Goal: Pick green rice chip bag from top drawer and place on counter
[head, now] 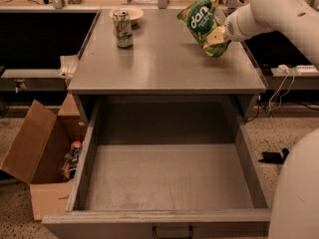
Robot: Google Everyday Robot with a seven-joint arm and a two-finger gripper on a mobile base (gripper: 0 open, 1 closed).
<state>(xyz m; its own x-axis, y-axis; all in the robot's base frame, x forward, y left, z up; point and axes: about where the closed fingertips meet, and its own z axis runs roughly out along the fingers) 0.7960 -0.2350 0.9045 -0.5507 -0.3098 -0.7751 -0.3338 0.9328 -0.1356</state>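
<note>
An open cardboard box (30, 158) stands on the floor at far left, just beside the left wall of the top drawer (82, 168). The drawer is pulled fully out under the front edge of the tabletop (164, 66), with its dark handle (172, 231) at the bottom of the view.

A green-white soda can (122, 29) stands upright near the tabletop's rear left corner, with a shallow bowl (128, 14) just behind it. A broad bare stretch of metal runs rightward from the can to the front and right edges.

The green rice chip bag (200, 20) is tilted over the rear right part of the tabletop, near its right edge. Whether its lower corner touches the surface cannot be told. The gripper (217, 36) is clenched on the bag's lower right part, and the white arm (271, 9) reaches in from the upper right. The robot's white body (296, 193) fills the lower right corner, beside the drawer's right wall.
</note>
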